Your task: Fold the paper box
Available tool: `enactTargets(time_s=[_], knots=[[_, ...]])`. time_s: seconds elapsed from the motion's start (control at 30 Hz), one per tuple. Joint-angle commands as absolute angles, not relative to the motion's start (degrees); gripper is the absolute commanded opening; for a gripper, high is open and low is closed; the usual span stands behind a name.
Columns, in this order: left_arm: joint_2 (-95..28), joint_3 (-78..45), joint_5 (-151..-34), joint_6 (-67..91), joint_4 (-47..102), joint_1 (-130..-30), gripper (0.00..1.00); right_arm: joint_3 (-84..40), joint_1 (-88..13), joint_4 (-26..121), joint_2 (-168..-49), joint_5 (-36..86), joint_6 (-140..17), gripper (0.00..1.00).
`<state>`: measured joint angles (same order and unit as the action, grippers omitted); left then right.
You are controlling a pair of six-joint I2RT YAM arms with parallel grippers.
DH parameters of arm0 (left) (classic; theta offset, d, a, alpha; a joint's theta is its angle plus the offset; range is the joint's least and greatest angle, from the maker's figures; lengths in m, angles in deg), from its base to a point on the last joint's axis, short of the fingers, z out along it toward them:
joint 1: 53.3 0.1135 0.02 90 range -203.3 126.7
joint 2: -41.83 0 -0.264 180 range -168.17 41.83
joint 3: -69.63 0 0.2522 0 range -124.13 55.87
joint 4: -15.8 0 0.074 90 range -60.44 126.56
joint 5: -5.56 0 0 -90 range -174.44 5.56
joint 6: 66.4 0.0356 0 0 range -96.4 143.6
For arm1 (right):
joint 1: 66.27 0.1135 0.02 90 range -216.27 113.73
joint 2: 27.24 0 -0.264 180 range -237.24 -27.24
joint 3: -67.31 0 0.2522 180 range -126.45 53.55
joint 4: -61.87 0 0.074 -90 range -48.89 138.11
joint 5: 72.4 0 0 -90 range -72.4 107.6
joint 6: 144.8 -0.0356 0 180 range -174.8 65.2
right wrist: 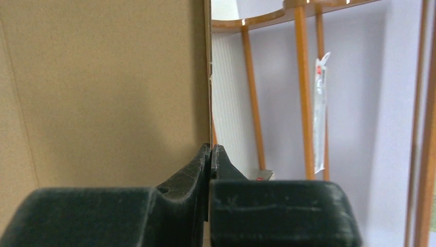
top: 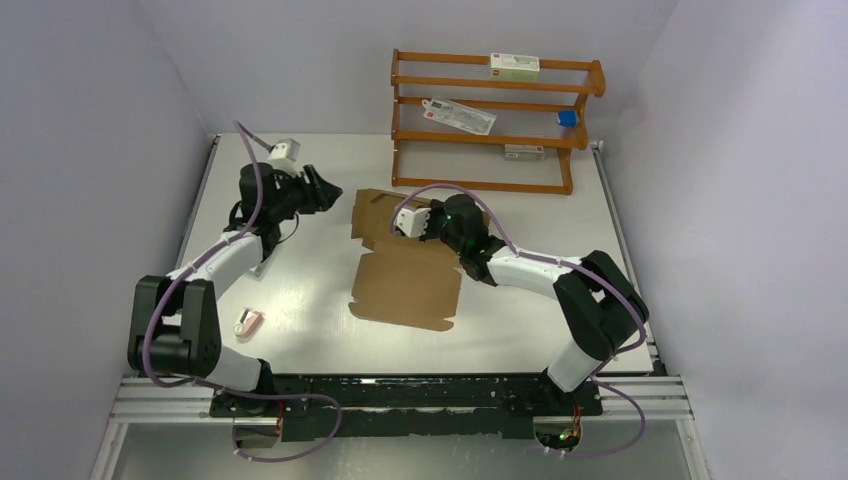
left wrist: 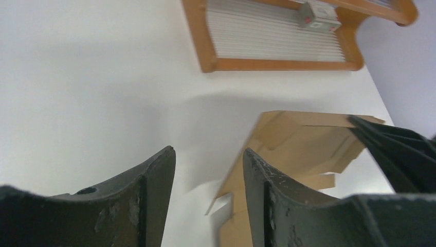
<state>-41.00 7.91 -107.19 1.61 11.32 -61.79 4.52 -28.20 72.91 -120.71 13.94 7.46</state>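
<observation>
Paper box edge in right pincer

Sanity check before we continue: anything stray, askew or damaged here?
A small pink item lies alone on the table beside the left arm, far from the wooden rack. On the rack, a flat packet sits skewed. The paper box shows no visible damage.

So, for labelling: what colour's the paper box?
Plain brown: the paper box shows best in top external view.
</observation>
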Motion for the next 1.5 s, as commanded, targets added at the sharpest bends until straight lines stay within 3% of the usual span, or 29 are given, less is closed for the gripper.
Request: enactTargets(time_s=[0.0, 0.37, 0.63, 1.17, 1.47], knots=[[-44.8, 9.0, -111.9, 1.8, 9.3, -57.6, 0.56, 6.4, -28.0, 79.8, -119.2, 15.7, 13.6, 0.0], [-56.8, 7.1, -122.1, -0.5, 2.3, -58.7, 0.53, 7.6, -27.8, 87.0, -121.6, 19.9, 18.1, 0.0], [-57.8, 7.9, -127.7, -2.6, -2.9, -62.0, 0.49, 9.7, -27.3, 93.8, -124.9, 19.0, 20.4, 0.0], [-56.1, 8.3, -124.4, -3.0, -2.0, -68.3, 0.49, 9.4, -24.7, 96.2, -130.6, 14.2, 22.8, 0.0], [-53.1, 12.2, -121.8, -6.6, -6.2, -68.7, 0.55, 9.9, -24.3, 95.9, -130.6, 13.7, 22.8, 0.0]])
